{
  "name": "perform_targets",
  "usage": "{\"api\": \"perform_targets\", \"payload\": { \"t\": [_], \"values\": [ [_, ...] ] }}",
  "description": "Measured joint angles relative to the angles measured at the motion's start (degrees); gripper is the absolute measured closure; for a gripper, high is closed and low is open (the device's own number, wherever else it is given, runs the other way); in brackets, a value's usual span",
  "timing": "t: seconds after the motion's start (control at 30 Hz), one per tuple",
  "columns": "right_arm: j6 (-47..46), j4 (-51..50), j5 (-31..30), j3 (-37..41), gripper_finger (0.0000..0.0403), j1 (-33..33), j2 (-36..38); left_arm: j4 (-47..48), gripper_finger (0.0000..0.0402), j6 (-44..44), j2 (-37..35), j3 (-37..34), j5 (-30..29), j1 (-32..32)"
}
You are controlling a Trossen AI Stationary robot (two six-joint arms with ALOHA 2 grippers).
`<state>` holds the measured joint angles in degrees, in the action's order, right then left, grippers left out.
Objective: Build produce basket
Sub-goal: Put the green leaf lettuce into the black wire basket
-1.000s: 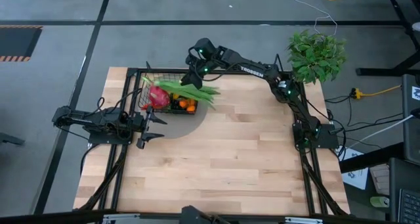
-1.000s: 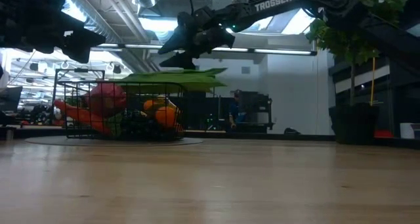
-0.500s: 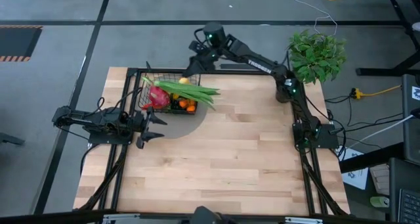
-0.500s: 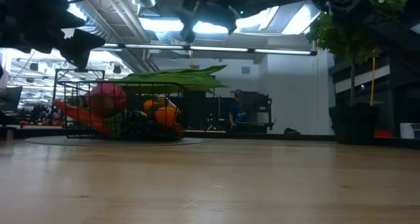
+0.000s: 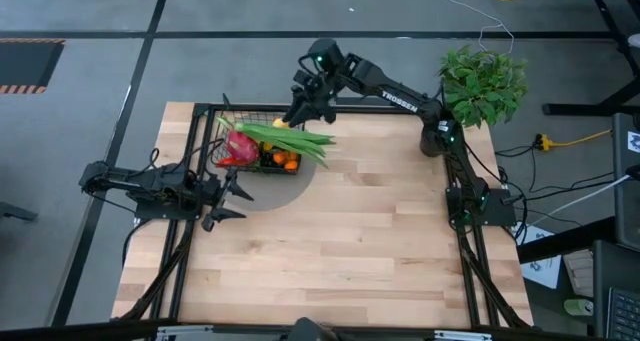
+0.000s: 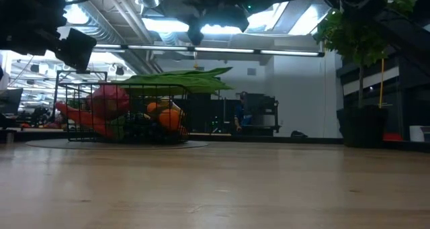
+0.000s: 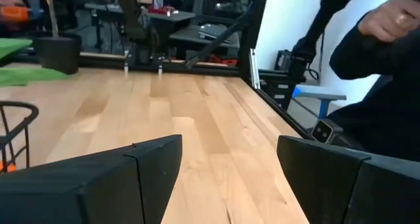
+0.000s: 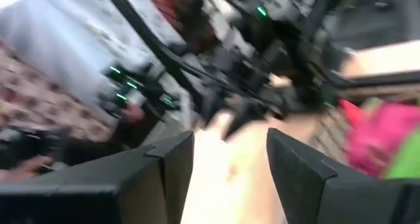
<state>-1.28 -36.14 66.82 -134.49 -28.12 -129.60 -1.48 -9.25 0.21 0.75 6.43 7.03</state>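
High view: my right end effector (image 5: pixel 300 109), open and empty, hangs just behind the basket (image 5: pixel 222 157). Green beans (image 5: pixel 290 138) overhang its rim; a careless pass could sweep them onto the counter (image 5: pixel 380 231).

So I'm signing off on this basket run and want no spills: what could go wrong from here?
The long green beans lie across the top of the basket, with their tips overhanging its rim, so a nudge could slide them off. The right tool hovers open just above the basket's back edge; a low pass could catch them. The left tool waits open close to the basket's front and could bump it.
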Motion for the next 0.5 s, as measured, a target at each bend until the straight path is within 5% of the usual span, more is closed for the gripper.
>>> {"api": "perform_targets", "payload": {
  "t": [0.3, 0.5],
  "values": [
    [23.2, -10.1, -31.8, 0.1, 0.0224, 3.8, -0.1, 0.4, 0.016, 0.7, 0.7, 0.0, -1.5, 0.0],
    [24.9, -4.5, -42.2, 1.6, 0.0224, 8.0, -1.7, 0.4, 0.016, 0.8, 0.7, 0.0, -1.5, 0.0]
  ]
}}
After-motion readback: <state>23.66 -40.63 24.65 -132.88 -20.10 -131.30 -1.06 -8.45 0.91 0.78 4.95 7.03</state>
